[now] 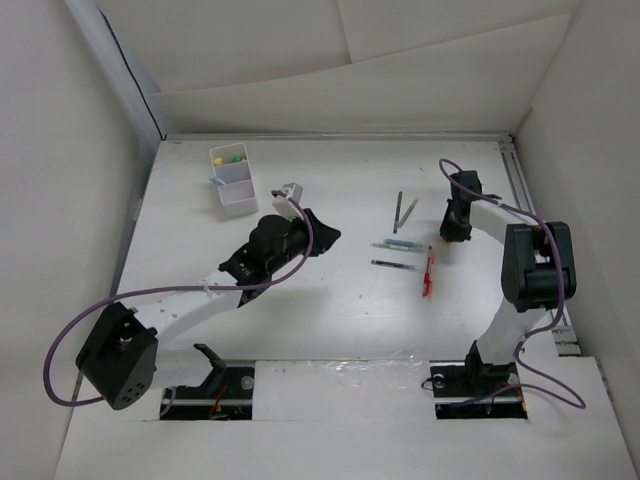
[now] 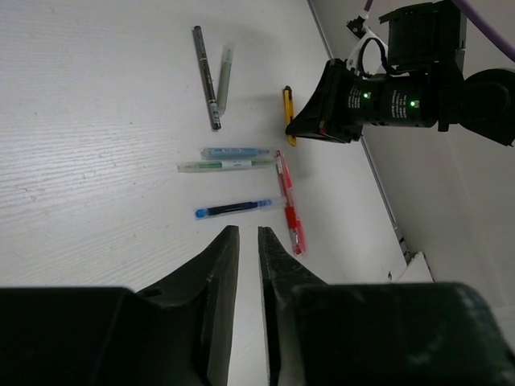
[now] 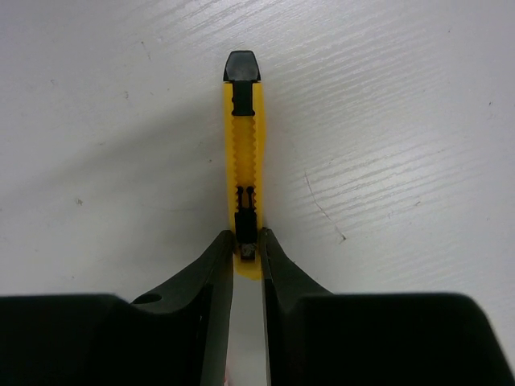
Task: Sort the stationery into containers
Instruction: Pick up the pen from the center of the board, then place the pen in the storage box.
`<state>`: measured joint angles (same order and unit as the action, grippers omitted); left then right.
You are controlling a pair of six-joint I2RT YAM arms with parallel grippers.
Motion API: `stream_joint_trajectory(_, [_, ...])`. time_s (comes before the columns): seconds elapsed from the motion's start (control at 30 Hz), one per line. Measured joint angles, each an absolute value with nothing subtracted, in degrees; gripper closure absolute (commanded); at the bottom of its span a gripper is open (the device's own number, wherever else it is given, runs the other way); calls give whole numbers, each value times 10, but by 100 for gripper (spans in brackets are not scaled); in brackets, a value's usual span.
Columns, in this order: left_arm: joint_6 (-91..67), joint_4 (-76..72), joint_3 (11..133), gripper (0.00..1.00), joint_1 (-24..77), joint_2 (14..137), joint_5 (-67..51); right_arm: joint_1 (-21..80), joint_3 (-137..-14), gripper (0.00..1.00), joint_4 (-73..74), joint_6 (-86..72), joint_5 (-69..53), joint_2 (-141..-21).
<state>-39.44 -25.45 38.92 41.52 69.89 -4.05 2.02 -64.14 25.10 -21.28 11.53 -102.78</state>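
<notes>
At right of centre in the overhead view, the right gripper (image 3: 245, 241) is down on the white table (image 1: 330, 320) with its two fingers pinched on the near end of a yellow snap-off cutter (image 3: 242, 153). In the right wrist view the cutter's long axis runs straight up the frame, directly away from the fingers, with its black tip at the far end. So the hold is at one end and most of the body sticks out ahead. Whether it has left the surface I cannot tell.

The white three-compartment box (image 1: 240, 205) stands at the upper left of the overhead view, well apart from the cutter, with yellow and green pieces in its far compartment. The left gripper (image 2: 248, 233) hovers between box and cutter, fingers almost together with nothing between them. It is the nearer arm to the box, so the right arm probably faces a long reach leftward.

Just left of the cutter lie two grey pens (image 1: 400, 212), a light blue pen (image 1: 398, 245), a green pen, a dark blue pen (image 1: 393, 265) and a red pen (image 1: 428, 272), all unsorted.
</notes>
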Motion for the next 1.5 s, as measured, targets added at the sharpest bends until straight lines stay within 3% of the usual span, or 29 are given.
stream_joint_trajectory(0.23, [-394,-256,390,76,415,708,-54,24,-634,100,258,-211,116,-990])
stream_joint_trajectory(0.37, [-394,-258,390,75,415,738,-74,48,-627,100,261,-206,118,-912])
stream_joint_trajectory(0.5, [-395,-259,391,73,407,761,-104,104,-611,100,238,-203,100,-847])
stream_joint_trajectory(0.57, [-398,-261,391,67,395,764,-116,146,-592,100,222,-202,82,-827])
stream_joint_trajectory(0.8, [-409,-279,397,59,370,776,-138,282,-572,100,180,-197,8,-830])
stream_joint_trajectory(1.1, [-410,-284,431,59,370,848,-151,374,-573,100,140,-192,-29,-864])
stream_joint_trajectory(1.3, [-410,-281,435,70,370,863,-135,410,-580,100,130,-192,-34,-886])
stream_joint_trajectory(1.5, [-410,-278,440,74,370,864,-93,418,-592,100,128,-188,-34,-887])
